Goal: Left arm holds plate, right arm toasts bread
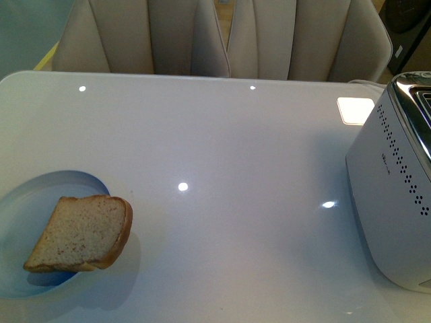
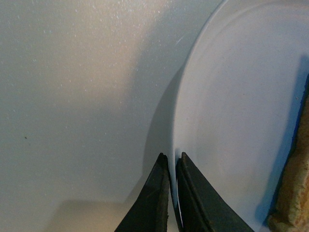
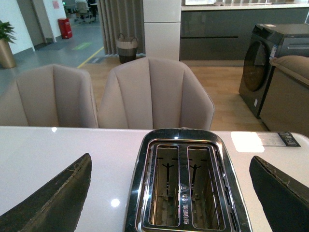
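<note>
A wide, glossy white table (image 1: 222, 134) fills most of what I can see, with ceiling lights glinting on it. Two beige upholstered chairs (image 1: 155, 33) stand side by side along its far edge at twelve o'clock. At about four o'clock sits a boxy white toaster (image 1: 387, 202) with a chrome top and rows of small dark vent holes; from the right wrist view its two slots (image 3: 181, 183) face upward. Over at eight o'clock is the round, shallow, pale bluish-white plate (image 1: 27, 208), partly cut off by the edge of the view. On it lies the square slice of light-brown wholemeal bread (image 1: 81, 232), its darker crust toward three o'clock hanging out past the plate's rim. The black, wedge-jawed left gripper (image 2: 173, 159) has its jaws drawn almost together, with only a thin gap, and the plate's rim runs into that gap, so it pinches the plate's edge. The black right gripper (image 3: 170, 159) hangs near the toaster with its jaws spread wide, holding nothing.
</note>
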Available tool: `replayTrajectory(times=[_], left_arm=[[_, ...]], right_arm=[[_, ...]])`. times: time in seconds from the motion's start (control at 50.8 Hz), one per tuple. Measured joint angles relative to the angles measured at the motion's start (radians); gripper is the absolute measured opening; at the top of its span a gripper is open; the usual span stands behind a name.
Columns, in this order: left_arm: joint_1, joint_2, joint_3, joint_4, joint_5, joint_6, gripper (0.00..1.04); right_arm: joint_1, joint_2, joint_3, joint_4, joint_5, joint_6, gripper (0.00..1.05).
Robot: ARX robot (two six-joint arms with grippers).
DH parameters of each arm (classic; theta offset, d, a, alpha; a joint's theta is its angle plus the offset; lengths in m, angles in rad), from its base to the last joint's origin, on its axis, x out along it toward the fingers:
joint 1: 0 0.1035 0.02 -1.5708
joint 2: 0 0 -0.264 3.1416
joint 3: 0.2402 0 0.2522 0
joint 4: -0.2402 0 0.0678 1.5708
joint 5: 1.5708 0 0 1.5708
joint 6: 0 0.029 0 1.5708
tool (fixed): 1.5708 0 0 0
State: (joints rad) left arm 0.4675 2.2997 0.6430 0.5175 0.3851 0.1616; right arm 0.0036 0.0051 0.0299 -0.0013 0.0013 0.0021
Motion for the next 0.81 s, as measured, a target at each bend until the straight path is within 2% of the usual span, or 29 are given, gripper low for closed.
replayTrajectory(times=[0.552, 0.689, 0.808], left_arm=[[0.051, -0.185, -0.028, -0.174, 0.076, -0.239, 0.03], [0.044, -0.317, -0.047, -0.243, 0.106, -0.312, 0.03], [0.005, -0.439, -0.056, -0.310, 0.114, -0.392, 0.03]], right_arm=[[0.000, 0.000, 0.000, 0.000, 0.000, 0.000, 0.96], [0.000, 0.000, 0.000, 0.000, 0.000, 0.000, 0.96], [0.000, 0.000, 0.000, 0.000, 0.000, 0.000, 0.96]])
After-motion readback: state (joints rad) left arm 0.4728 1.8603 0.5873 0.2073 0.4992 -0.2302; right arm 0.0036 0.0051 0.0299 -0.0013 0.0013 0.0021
